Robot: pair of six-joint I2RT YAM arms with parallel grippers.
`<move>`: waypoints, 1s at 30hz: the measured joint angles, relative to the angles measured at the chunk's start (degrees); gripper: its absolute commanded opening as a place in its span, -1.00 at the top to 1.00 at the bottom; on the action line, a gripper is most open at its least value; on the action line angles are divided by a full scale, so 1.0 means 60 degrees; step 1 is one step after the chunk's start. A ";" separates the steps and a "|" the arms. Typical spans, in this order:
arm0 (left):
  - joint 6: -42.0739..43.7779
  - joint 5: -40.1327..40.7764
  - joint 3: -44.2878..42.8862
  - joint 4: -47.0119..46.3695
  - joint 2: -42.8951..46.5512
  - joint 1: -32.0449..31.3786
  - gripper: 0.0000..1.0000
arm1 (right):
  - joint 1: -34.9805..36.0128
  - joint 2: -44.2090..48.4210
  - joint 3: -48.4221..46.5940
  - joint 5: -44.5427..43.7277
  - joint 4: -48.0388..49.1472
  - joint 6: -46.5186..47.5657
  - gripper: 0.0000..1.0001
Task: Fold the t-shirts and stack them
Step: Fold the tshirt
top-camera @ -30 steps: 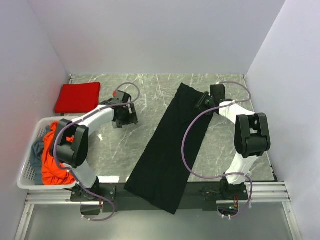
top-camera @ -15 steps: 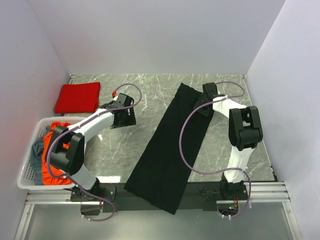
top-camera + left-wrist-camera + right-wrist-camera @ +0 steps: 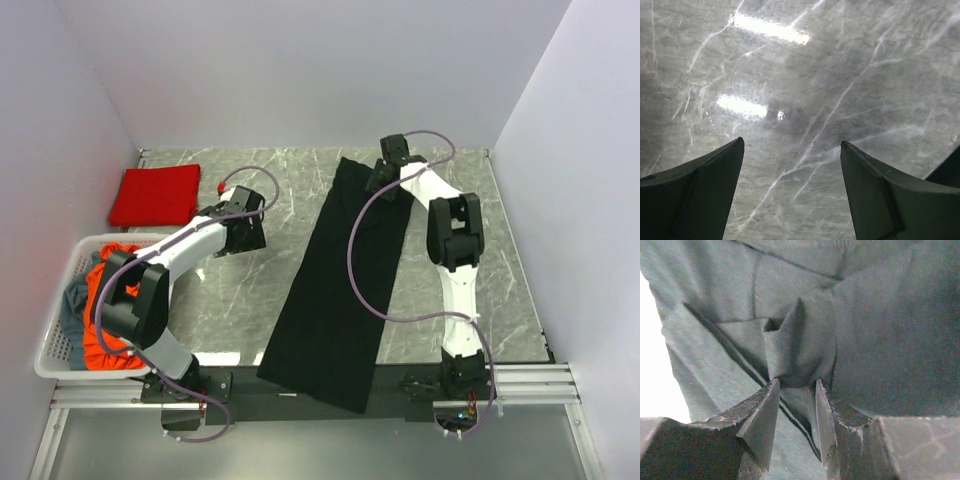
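Observation:
A long black t-shirt (image 3: 340,280), folded into a narrow strip, runs diagonally from the table's near edge to the far middle. My right gripper (image 3: 378,178) is at its far end. In the right wrist view the right gripper (image 3: 797,382) is part open around a bunched fold of the black t-shirt (image 3: 875,330). My left gripper (image 3: 250,235) hovers left of the strip, and in the left wrist view the left gripper (image 3: 792,145) is open over bare marble. A folded bright red t-shirt (image 3: 155,194) lies at the far left. An orange-red t-shirt (image 3: 100,335) and a grey-blue t-shirt (image 3: 72,305) lie crumpled in the basket.
The white perforated basket (image 3: 62,352) stands at the left edge of the table. Walls close in on the left, far and right sides. The black strip's near end hangs over the dark front rail (image 3: 400,385).
My right gripper has moved toward the far left, dragging the black t-shirt's far end with it, so the strip now lies straighter. The left gripper shifted slightly away.

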State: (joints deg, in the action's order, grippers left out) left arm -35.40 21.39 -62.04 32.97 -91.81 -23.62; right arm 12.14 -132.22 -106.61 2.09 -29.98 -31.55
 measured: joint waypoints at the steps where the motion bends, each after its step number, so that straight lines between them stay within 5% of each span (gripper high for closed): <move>1: -0.0015 -0.0004 0.0000 0.0022 -0.0025 0.0055 -0.66 | 0.0018 -0.0273 -0.0444 0.0127 -0.0076 0.0080 0.16; 7: -0.0040 -0.0102 0.0000 0.0073 -0.0175 0.0364 -0.66 | 0.0135 -0.1628 -0.2692 0.0812 -0.0288 0.0350 0.16; 14: -0.0040 -0.0492 0.0000 0.0044 -0.0182 0.0535 -0.66 | 0.0397 -0.1745 -0.2765 0.1701 0.0011 0.0834 0.15; 30: -0.0040 -0.0940 0.0000 -0.0091 -0.0044 0.0612 -0.66 | 0.0838 0.3413 0.2572 -0.1089 0.0998 -0.0361 0.19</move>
State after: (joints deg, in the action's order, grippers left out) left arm -35.64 15.75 -62.04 32.42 -92.07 -19.94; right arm 17.17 -111.74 -91.18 -4.45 -23.99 -33.71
